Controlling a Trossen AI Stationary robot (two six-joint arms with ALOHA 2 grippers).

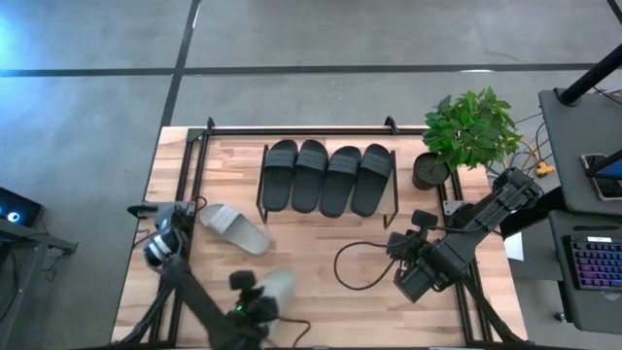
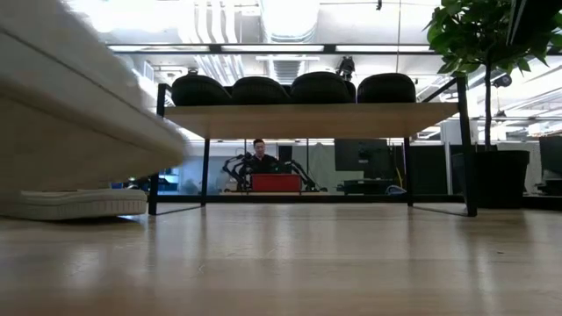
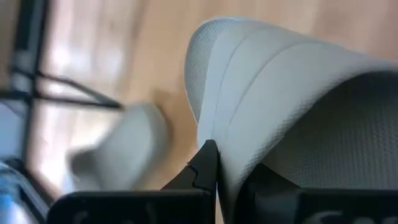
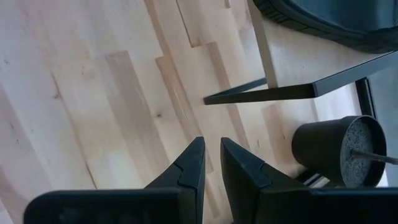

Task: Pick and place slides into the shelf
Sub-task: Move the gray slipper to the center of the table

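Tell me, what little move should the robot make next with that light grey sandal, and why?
Probably carry it toward the shelf. The left gripper has shut on a light grey slide near the table's front edge, so the grip looks made. The shelf already carries four dark slides on its top board, and the other light grey slide lies on the table. The right gripper waits empty.

Overhead, table-level and wrist views
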